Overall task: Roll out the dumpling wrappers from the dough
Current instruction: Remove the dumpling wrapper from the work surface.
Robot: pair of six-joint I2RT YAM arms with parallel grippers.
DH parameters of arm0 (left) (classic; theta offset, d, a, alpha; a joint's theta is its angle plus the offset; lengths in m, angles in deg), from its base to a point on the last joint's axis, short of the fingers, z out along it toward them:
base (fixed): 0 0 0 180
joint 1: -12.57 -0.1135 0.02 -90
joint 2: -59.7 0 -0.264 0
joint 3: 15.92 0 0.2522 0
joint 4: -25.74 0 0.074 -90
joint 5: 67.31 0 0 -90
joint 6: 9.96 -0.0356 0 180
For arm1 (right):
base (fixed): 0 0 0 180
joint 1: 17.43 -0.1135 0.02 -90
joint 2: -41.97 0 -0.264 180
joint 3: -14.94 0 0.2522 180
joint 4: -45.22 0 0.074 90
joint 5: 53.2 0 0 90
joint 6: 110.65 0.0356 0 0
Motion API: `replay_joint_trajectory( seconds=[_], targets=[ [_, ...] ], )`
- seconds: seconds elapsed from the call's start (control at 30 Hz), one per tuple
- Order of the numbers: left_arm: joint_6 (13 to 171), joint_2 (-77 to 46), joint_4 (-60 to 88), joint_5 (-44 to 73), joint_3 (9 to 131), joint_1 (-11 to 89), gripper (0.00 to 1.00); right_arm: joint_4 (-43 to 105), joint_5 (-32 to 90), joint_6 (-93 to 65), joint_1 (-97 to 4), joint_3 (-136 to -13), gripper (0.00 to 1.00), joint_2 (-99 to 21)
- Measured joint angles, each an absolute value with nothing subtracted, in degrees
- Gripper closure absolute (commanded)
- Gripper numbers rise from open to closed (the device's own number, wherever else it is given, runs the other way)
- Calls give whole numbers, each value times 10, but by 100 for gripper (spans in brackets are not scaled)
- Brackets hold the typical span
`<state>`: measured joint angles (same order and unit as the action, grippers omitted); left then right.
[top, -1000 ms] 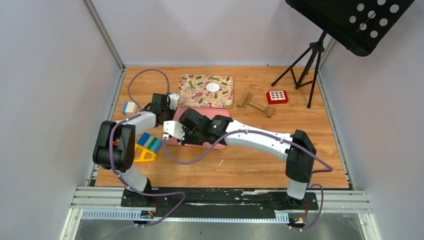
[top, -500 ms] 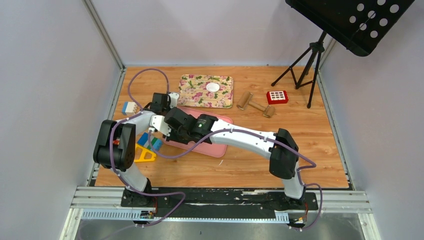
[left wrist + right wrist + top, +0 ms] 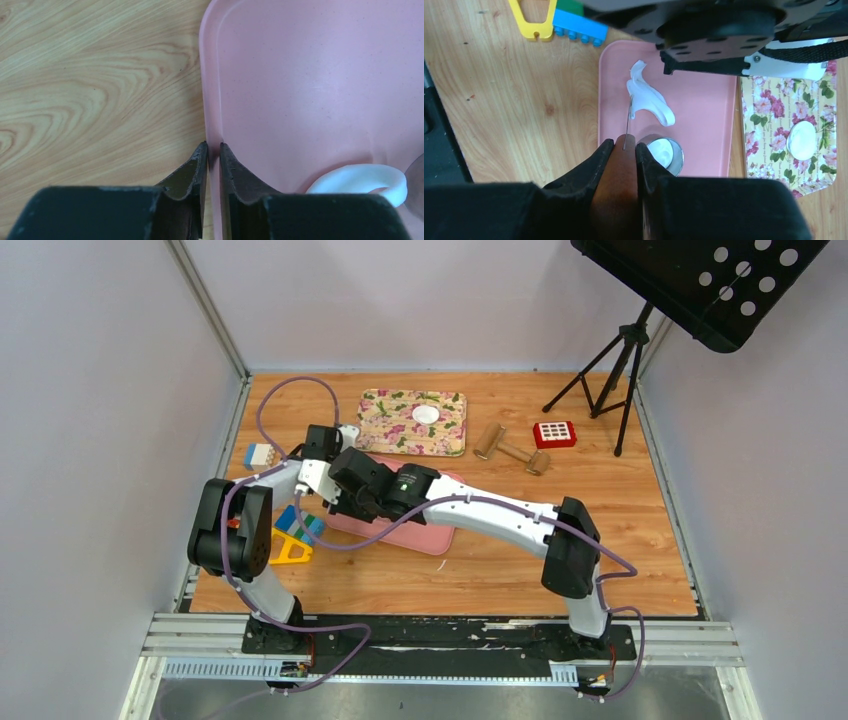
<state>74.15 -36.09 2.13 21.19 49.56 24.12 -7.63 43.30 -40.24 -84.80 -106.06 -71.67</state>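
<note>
Since a second ago the right arm has swung left across the pink mat, and its wrist now sits close beside the left arm. The left gripper pinches the mat's edge, and the right gripper is clamped on a brown tool whose thin metal tip points at the dough scrap. That curled scrap lies on the mat near the ring cutter, its long axis slanting from upper left to lower right in the right wrist view, while a round wrapper rests on the flowered tray.

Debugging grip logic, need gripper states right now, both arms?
Left gripper: closed, pinching the edge of the pink tray.
Right gripper: closed on a brown-handled tool.
</note>
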Motion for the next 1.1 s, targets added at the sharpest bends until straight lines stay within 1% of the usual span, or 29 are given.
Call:
replay_joint_trajectory(
  seconds=[0.1, 0.23, 0.47, 0.57, 0.73, 0.9, 1.0, 1.07, 1.1],
  targets=[
    [742, -361, 20, 213, 497, 242, 76, -77, 425, -403, -848, -1048, 100, -701],
    [742, -361, 19, 210, 497, 243, 61, -77, 422, -403, -848, -1047, 100, -681],
    [746, -360, 14, 188, 498, 246, 42, -77, 371, -392, -837, -1047, 100, -650],
    [746, -356, 5, 182, 498, 245, 39, -77, 351, -384, -832, -1047, 100, -646],
    [746, -353, -7, 161, 503, 227, 39, -80, 317, -350, -815, -1047, 100, -645],
    [748, -353, -9, 151, 509, 212, 41, -82, 285, -291, -777, -1047, 100, -645],
    [751, -357, -16, 150, 513, 211, 45, -82, 261, -266, -749, -1047, 100, -645],
    [754, -370, -23, 151, 526, 212, 51, -80, 241, -262, -732, -1039, 100, -638],
    [756, -378, -25, 152, 533, 212, 56, -81, 231, -261, -724, -1031, 100, -629]
  ],
)
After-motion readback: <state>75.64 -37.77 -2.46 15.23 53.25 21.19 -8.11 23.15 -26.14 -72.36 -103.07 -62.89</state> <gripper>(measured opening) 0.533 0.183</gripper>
